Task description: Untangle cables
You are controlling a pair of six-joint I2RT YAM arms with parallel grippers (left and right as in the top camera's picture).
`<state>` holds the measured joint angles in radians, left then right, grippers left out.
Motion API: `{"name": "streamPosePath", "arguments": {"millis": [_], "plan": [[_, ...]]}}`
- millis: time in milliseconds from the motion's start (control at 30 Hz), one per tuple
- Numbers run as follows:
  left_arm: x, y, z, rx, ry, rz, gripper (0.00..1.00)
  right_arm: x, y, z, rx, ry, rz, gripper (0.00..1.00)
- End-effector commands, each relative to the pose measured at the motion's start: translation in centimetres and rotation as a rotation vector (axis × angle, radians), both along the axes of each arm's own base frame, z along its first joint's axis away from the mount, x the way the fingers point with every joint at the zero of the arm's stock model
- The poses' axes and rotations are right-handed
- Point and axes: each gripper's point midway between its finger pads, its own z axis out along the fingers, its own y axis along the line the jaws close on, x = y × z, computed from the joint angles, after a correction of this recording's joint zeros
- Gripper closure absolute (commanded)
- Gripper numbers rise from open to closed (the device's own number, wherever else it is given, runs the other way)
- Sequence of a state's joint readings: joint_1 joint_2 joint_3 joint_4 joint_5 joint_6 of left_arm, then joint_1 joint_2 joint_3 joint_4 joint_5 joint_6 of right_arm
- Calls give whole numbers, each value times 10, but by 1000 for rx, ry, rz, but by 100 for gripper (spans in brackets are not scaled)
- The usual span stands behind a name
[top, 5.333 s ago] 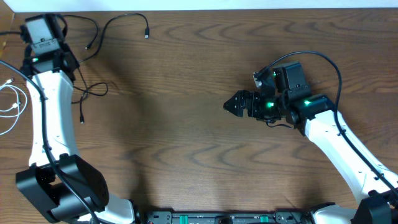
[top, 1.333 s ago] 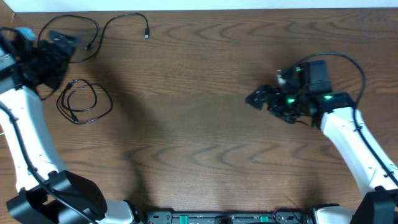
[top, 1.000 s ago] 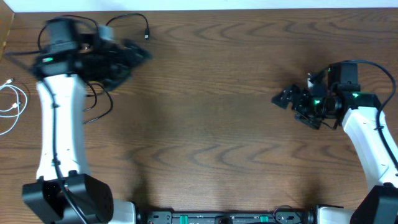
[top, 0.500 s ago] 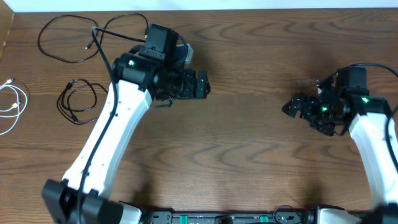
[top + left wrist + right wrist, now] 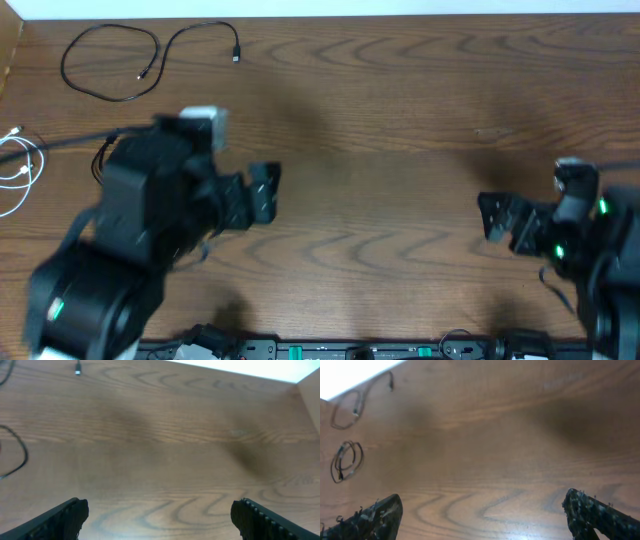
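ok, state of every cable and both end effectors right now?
Long thin black cable: loose open loop, separate from the others.
Short black cable coil: coiled, lying alone, partly hidden in the overhead view.
Thin white cable: loose loops, partly cut off by the overhead frame.
Left end effector: open, empty.
Right end effector: open, empty.

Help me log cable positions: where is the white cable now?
In the overhead view, the white cable lies at the far left edge of the table, below the long black cable and beside the left arm.
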<state>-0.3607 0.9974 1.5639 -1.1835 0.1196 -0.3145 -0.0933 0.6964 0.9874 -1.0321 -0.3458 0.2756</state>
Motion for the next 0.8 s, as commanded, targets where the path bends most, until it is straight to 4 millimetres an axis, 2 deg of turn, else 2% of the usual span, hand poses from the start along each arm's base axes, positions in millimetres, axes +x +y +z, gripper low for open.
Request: {"name": "streamPosePath", "arguments": {"millis": [0,200,400,600,767], "plan": [[-22,15,-3,-2,-9,44,4,-15,0,-3,-29,-66,4,1],[-57,33,1,-22,-103,65,4,-26,1,-3,-41,-191,2,1],[-80,43,-1,-25,-121,71,4,-26,1,-9,-40,-178,2,1],[-89,46,-14,-1,-61,69,3,-27,1,-11,-39,-170,2,1],[-89,46,-14,0,-61,70,3,-34,1,-21,-35,-121,3,1]]}}
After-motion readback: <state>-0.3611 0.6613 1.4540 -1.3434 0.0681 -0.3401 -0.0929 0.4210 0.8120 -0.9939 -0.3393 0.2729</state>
